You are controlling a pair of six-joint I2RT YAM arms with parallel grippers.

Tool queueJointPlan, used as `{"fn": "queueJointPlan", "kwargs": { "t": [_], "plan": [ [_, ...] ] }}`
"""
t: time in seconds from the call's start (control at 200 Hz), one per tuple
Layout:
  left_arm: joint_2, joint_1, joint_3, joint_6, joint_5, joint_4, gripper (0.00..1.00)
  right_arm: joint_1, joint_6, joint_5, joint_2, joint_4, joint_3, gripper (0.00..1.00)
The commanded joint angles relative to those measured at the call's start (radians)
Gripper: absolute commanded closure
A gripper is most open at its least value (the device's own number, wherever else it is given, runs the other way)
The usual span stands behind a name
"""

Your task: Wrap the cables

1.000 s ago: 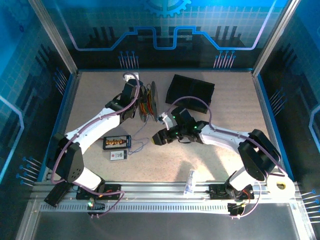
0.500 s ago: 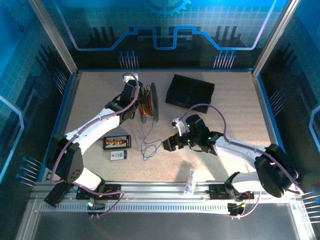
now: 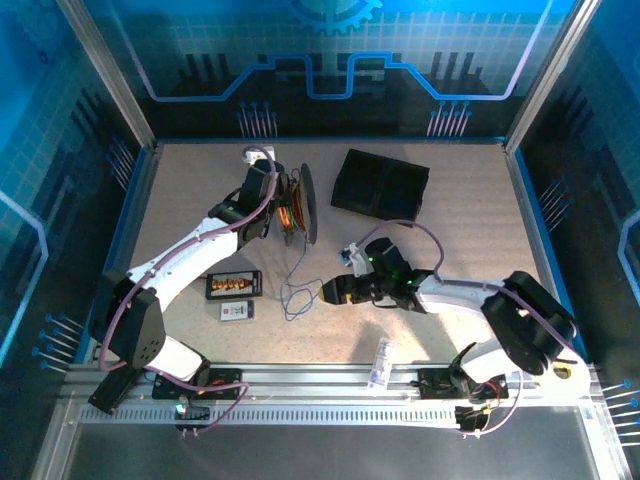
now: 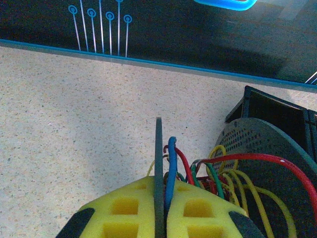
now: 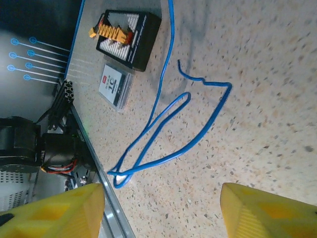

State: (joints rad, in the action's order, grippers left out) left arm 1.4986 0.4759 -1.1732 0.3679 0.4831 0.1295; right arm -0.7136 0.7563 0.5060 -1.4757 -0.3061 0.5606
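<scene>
Blue cable [image 5: 167, 54] looped loose under part-open right gripper [image 5: 158, 196]; could knot when drawn to spool [image 4: 250, 140] pinched by left gripper [image 4: 159, 203].

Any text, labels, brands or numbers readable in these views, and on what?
Nothing is legible.
Small case: white label with a red mark and print, too small to read.
Black board: white panel, markings blurred.
Clear packet on the near rail: too small to tell.
Back wall: gear and circuit-line graphics, no words.
</scene>
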Motion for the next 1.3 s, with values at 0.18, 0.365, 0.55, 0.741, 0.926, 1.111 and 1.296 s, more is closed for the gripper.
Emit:
{"fn": "queueJointPlan", "kwargs": {
  "t": [0.18, 0.365, 0.55, 0.741, 0.926, 1.111, 1.296],
  "plan": [
    [-0.051, -0.002, -0.023, 0.040, 0.033, -0.091, 1.00, -0.060, 0.230, 0.034, -0.183, -0.308, 0.000, 0.39],
    [-0.058, -0.004, -0.014, 0.038, 0.034, -0.094, 1.00, -0.060, 0.313, 0.014, -0.251, -0.440, -0.015, 0.40],
    [-0.064, -0.003, -0.007, 0.039, 0.033, -0.095, 1.00, -0.028, 0.364, 0.001, -0.268, -0.507, -0.034, 0.38],
    [-0.073, -0.003, -0.002, 0.039, 0.034, -0.097, 1.00, 0.010, 0.392, 0.004, -0.301, -0.536, -0.040, 0.40],
    [-0.075, -0.003, -0.002, 0.042, 0.030, -0.097, 1.00, 0.013, 0.430, 0.025, -0.353, -0.589, -0.021, 0.63],
    [-0.074, -0.005, 0.000, 0.032, 0.044, -0.096, 1.00, 0.026, 0.444, -0.001, -0.341, -0.629, -0.076, 1.00],
    [-0.072, -0.030, 0.003, 0.023, 0.069, -0.097, 1.00, 0.039, 0.320, -0.052, -0.161, -0.410, -0.124, 1.00]
  ]
}}
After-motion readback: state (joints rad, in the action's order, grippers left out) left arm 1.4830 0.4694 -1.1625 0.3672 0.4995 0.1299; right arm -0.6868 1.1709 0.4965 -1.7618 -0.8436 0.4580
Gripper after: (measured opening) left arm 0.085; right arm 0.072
